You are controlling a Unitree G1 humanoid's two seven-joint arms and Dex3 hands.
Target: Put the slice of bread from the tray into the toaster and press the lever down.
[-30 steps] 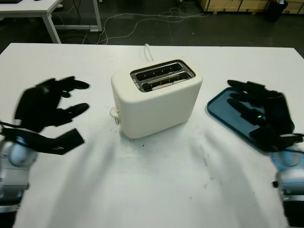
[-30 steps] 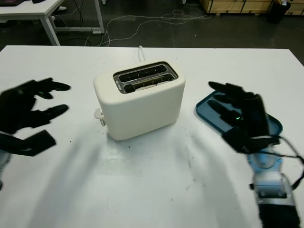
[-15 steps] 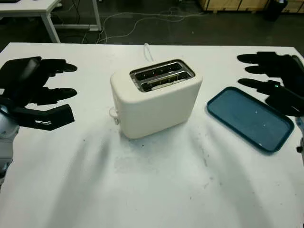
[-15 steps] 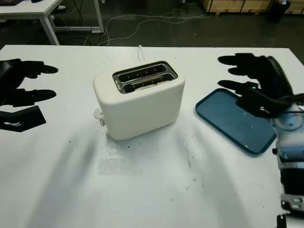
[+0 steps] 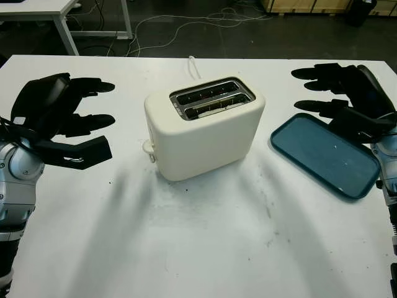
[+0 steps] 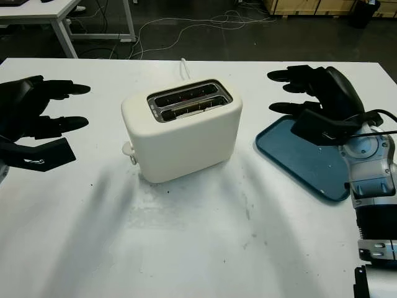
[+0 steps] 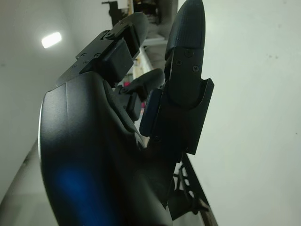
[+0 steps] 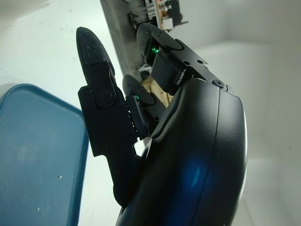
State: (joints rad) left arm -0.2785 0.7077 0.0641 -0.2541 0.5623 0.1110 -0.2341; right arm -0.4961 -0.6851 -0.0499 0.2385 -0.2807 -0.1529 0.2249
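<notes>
Closing back in: left hand and right hand, both empty, fingers extended, moved toward toaster since half a second ago. Bread sits in the slot; tray empty. Lever looks pressed.

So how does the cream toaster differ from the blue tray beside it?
The cream plastic toaster stands tall and boxy with two slots on top; the dark blue tray is low and flat. The toaster sits between both hands; the tray lies under the open right hand. Both rest on the white table.
</notes>
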